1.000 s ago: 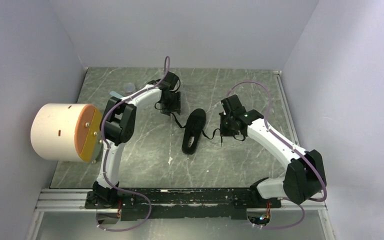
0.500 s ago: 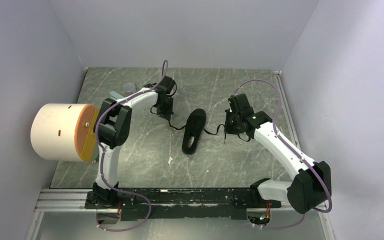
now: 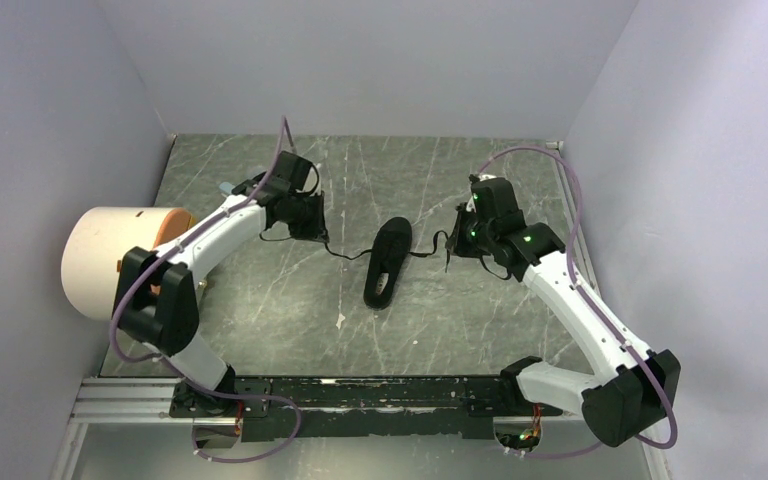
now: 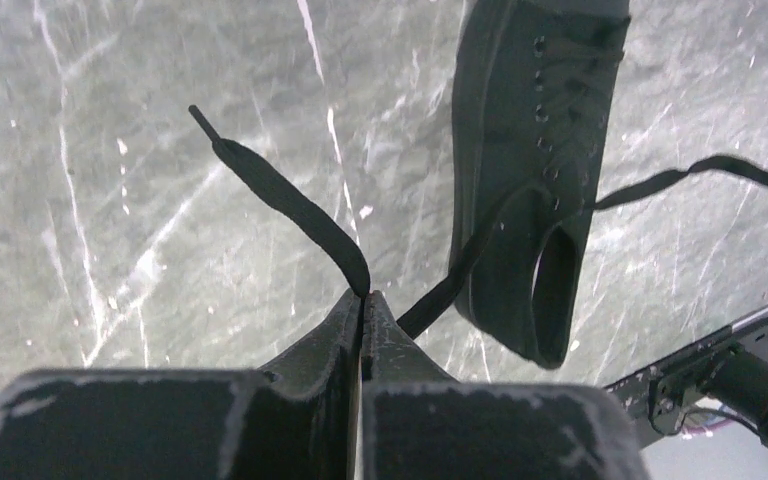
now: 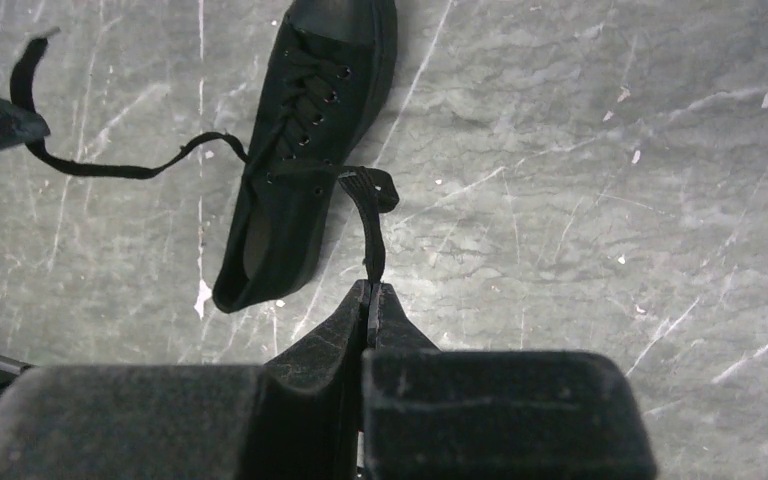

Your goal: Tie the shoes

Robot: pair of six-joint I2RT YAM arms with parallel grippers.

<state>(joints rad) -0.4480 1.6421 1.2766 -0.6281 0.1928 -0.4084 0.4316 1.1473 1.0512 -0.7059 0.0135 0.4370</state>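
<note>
The small black shoe (image 3: 387, 262) stands upright in the middle of the marble table, toe toward the back. My left gripper (image 3: 311, 227) is to its left, shut on the left lace (image 4: 290, 205). The lace's tip sticks out past the fingertips, and the rest runs back to the shoe (image 4: 530, 180). On the shoe's right, my right gripper (image 3: 457, 241) is shut on the right lace (image 5: 368, 215), which runs slack and bent from the eyelets of the shoe (image 5: 300, 150). Both pairs of jaws are pressed together with only lace between them.
A big white cylinder with an orange face (image 3: 120, 262) stands at the table's left edge, close to the left arm. A small white scrap (image 3: 341, 320) lies in front of the shoe. Walls close in the left, back and right sides. A metal rail (image 3: 360, 395) runs along the near edge.
My left gripper has shut on the left lace and drawn it out to the left. My right gripper has risen with its lace. The shoe has stayed put.
</note>
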